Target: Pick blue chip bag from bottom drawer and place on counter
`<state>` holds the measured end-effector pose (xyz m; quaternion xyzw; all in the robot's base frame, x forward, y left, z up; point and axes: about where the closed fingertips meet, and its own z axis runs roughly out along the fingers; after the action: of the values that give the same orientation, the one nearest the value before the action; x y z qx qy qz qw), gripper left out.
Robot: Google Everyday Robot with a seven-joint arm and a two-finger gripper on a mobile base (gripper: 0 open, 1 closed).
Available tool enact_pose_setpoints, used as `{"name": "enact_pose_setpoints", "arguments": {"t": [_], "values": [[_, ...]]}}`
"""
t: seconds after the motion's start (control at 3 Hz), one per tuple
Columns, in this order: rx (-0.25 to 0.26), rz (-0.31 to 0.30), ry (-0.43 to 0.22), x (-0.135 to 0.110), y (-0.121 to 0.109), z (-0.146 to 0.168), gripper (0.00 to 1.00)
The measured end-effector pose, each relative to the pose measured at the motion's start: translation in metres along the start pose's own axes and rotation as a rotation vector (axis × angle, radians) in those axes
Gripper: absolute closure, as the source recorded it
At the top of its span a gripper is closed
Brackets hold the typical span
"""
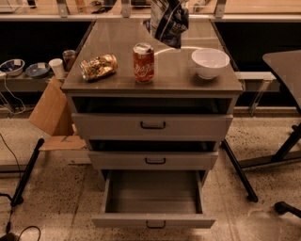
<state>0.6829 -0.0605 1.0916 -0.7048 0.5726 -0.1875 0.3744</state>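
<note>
The blue chip bag (169, 21), dark blue foil with white markings, hangs in the air above the back of the counter (117, 42). My gripper (175, 4) is at the top edge of the view, mostly cut off, shut on the top of the bag. The bottom drawer (153, 220) is pulled out, and its inside shows nothing in it. The two drawers above it are slightly open.
On the counter stand a crushed golden can (98, 67) at the left, a red soda can (143, 62) in the middle and a white bowl (210, 62) at the right. A cardboard box (51, 113) leans at the left. A table (287, 61) with dark legs stands at the right.
</note>
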Motion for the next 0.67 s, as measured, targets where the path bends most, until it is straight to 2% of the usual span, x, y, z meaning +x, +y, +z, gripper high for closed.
{"name": "enact_pose_setpoints", "arguments": {"t": [0.67], "values": [[0.02, -0.003, 0.001, -0.013, -0.026, 0.032, 1.0]]}}
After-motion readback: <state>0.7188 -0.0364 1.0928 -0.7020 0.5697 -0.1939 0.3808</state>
